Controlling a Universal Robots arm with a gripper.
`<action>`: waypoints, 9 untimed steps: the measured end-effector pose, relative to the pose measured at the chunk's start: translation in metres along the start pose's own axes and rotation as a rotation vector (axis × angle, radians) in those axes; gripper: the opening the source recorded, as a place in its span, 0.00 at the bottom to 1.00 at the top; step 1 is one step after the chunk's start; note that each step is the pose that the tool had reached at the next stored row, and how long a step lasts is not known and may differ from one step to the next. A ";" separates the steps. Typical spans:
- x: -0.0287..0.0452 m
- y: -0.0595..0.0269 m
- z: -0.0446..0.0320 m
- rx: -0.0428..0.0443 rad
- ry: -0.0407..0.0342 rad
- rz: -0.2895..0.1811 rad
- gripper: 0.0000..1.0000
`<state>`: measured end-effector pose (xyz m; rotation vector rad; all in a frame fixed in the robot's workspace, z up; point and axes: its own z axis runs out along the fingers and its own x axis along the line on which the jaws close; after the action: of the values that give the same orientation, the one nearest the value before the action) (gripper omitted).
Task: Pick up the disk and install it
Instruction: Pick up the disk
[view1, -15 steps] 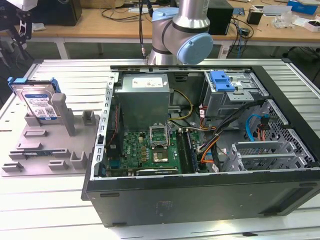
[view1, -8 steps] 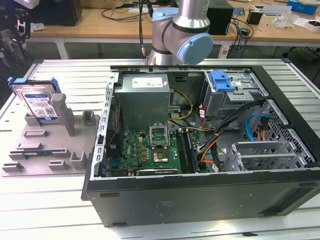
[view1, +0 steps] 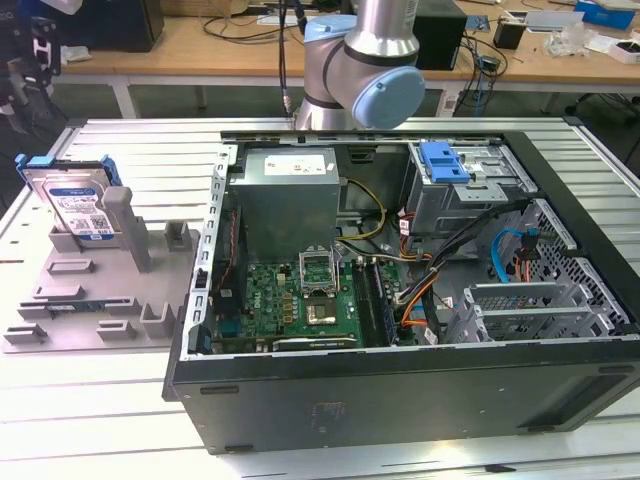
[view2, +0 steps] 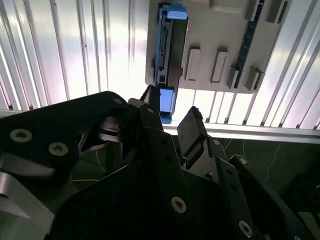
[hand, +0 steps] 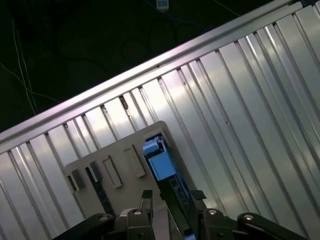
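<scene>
Exterior view, its left to its right: the disk (view1: 75, 205) stood tilted on edge in a slot of the grey fixture tray (view1: 60, 320), its white-and-blue label facing the camera and the blue carrier framing it. The tray lay on the slatted metal table (view1: 100, 420), just beside the open computer case (view1: 400, 390). Inside the case were the grey power supply (view1: 290, 190), the green motherboard (view1: 300, 300) and, further to the exterior view's right, the light-blue latch (view1: 445, 160) on its metal cage. The arm (view1: 365, 60) rose behind the case.

The second wrist view presented the disk (view2: 165, 50) edge-on in the same tray, label face hidden, with the gripper (view2: 170, 117) in front of the camera. Its 2 fingers (view2: 189, 130) were spread apart and empty, and the near end of the disk showed in the gap between them.

The first wrist view showed the disk (hand: 159, 165) in its slot and the gripper (hand: 172, 197) lined up with it. Contact with the disk could not be established.
</scene>
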<state>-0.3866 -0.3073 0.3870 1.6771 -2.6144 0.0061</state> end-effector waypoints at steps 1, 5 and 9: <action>-0.0023 0.0011 0.0003 0.0004 0.0003 -0.013 0.42; -0.0073 0.0037 0.0014 0.0018 0.0008 -0.053 0.42; -0.0092 0.0050 0.0030 0.0029 0.0013 -0.088 0.42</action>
<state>-0.3875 -0.2970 0.3838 1.7912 -2.5380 0.0085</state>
